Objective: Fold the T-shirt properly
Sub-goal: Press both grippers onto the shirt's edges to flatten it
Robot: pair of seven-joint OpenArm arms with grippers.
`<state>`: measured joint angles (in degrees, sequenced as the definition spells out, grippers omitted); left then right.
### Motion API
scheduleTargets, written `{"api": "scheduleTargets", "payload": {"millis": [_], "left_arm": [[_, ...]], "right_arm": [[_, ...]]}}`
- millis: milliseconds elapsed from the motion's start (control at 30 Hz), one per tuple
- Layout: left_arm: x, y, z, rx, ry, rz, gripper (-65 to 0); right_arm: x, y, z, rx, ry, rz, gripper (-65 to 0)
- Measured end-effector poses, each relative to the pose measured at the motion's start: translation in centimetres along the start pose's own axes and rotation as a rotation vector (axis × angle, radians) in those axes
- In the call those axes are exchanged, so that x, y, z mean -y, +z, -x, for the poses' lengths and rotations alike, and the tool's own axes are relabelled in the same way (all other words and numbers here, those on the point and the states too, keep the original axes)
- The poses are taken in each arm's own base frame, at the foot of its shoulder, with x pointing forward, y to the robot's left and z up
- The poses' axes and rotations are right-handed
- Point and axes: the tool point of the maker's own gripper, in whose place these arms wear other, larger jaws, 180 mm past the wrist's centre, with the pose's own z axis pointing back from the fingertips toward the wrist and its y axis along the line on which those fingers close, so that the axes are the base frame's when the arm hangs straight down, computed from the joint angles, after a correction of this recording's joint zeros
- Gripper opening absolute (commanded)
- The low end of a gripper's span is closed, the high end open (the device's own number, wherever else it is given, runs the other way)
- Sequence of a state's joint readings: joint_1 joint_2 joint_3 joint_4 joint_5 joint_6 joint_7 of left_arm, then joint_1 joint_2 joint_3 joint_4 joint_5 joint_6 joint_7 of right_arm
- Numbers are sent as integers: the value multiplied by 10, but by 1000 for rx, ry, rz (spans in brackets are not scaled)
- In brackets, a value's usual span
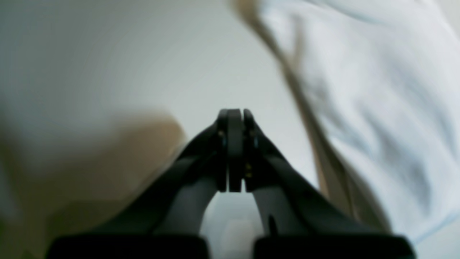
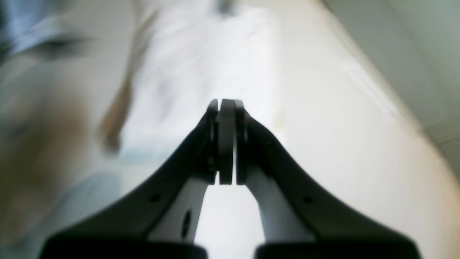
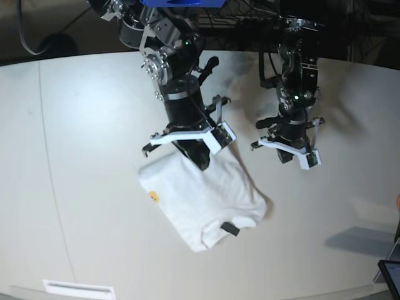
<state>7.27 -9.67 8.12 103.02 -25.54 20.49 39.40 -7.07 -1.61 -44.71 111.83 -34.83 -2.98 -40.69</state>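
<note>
The white tabletop (image 3: 75, 156) carries the folded T-shirt (image 3: 203, 200), which lies flat directly below the right gripper (image 3: 201, 164) and well to the side of the left gripper (image 3: 286, 157), its black tag facing up

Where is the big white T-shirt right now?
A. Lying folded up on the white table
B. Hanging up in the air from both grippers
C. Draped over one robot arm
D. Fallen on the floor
A: in the base view the large white cotton T-shirt lies as a compact folded bundle on the white table, and both wrist views show each gripper's jaws pressed together with no cloth between them.
</note>
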Motion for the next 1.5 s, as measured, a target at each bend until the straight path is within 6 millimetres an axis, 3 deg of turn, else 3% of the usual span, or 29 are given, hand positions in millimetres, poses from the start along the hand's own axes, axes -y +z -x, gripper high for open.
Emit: {"api": "scheduleTargets", "payload": {"millis": [100, 200, 267, 333, 400, 500, 700, 833, 933, 1233, 1500], "left_arm": [[-6, -1, -16, 7, 11, 21, -650], [-8, 4, -42, 69, -1, 47, -650], [-15, 4, -46, 75, -15, 33, -650], [-21, 5, -46, 73, -30, 20, -650], [-21, 5, -44, 64, -33, 19, -650], [-30, 8, -40, 61, -24, 4, -650], [-72, 16, -34, 53, -3, -101, -650], [-86, 25, -29, 46, 1, -129, -650], [-96, 31, -26, 43, -12, -150, -650], [-92, 32, -24, 38, -17, -138, -650], [-85, 28, -41, 78, -7, -122, -650]], "right_arm": [[3, -4, 12, -47, -45, -23, -646], [23, -9, 32, -94, -21, 26, -646], [23, -13, 25, -72, -49, 10, -646], [21, -16, 16, -43, -54, -1, -646], [20, -22, 18, -52, -44, -8, -646], [23, -33, 25, -72, -11, 1, -646], [20, -56, 43, -127, 52, -11, -646], [16, -74, 45, -104, 120, -45, -646], [22, -88, 64, -150, 123, -52, -646], [60, -116, 103, -239, 115, -29, -646], [41, -114, 131, -306, 97, -76, -647]]}}
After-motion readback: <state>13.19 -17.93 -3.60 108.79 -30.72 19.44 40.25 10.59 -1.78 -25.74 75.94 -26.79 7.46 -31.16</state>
